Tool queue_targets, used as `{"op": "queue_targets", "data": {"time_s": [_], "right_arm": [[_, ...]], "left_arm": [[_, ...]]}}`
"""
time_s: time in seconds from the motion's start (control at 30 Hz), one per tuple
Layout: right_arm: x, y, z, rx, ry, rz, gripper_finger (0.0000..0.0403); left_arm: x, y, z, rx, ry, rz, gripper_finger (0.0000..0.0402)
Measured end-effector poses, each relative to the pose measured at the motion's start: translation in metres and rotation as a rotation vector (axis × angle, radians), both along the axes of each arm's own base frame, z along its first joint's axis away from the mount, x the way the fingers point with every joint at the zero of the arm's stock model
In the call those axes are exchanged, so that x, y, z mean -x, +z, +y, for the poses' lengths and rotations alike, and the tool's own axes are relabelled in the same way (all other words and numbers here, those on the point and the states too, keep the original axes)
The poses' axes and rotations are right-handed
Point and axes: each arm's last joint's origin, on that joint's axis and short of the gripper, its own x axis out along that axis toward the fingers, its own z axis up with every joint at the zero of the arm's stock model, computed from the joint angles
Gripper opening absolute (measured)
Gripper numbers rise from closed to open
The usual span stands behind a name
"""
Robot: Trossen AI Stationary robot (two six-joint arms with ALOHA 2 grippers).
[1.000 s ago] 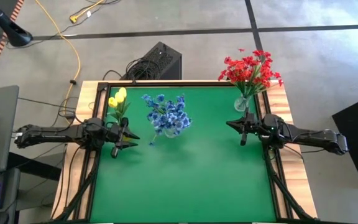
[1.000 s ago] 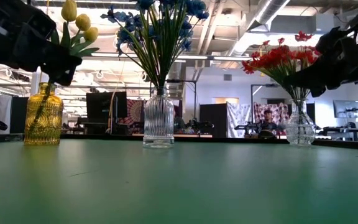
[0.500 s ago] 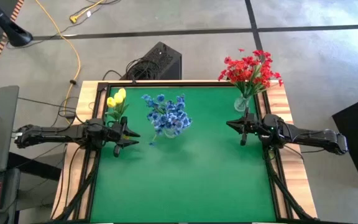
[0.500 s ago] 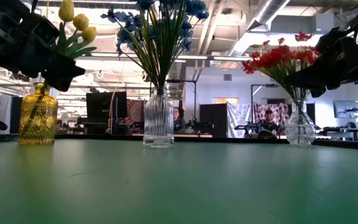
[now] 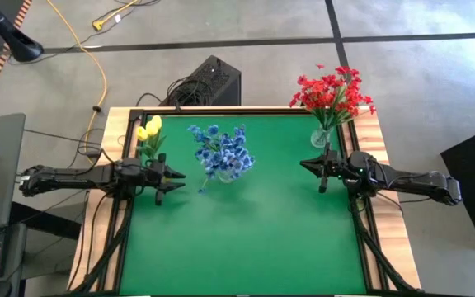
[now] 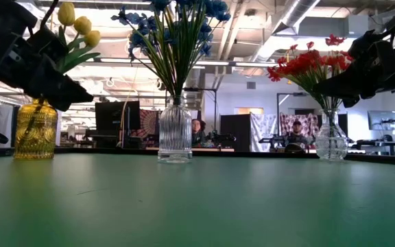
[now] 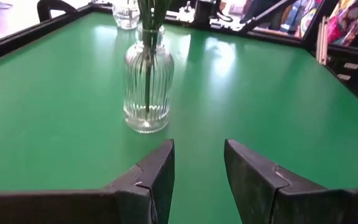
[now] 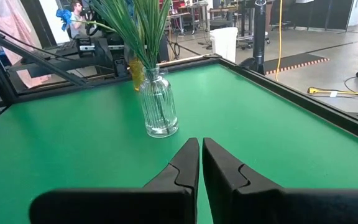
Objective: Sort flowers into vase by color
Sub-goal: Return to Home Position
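Three vases stand upright along the table's far part. An amber vase (image 6: 34,130) near the left edge holds yellow buds (image 5: 147,129). A ribbed clear vase (image 5: 221,175) (image 7: 146,87) (image 8: 159,107) holds blue blooms (image 5: 221,151). A clear vase (image 5: 322,139) (image 6: 331,137) holds red blooms (image 5: 331,92). My left gripper (image 5: 168,185) (image 7: 197,155) is open and hovers between the amber and ribbed vases. Whether its arm touches the amber vase, I cannot tell. My right gripper (image 5: 313,171) (image 8: 200,144) is shut and hovers just near of the red flowers' vase.
The green mat is bare across its middle and near half (image 5: 246,239). A black raised rim (image 5: 361,223) frames it. Beyond the far edge sit a dark box with cables (image 5: 209,81) and a yellow cord (image 5: 97,66). People show in the room behind (image 6: 295,130).
The amber vase with the yellow buds has slid a little toward the table's left edge, staying upright. My left gripper has dipped lower in front of it. The right arm has kept still.
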Motion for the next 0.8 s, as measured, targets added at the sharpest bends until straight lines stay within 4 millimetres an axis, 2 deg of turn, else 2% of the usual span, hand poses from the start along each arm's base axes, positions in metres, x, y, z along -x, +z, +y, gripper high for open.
{"op": "queue_targets", "data": {"time_s": [0.8], "right_arm": [[0.0000,-0.0001,0.0000,0.000,-0.001,0.000,0.0049]], "left_arm": [[0.0004,-0.0017,0.0000,-0.002,0.003,0.021,0.0128]]}}
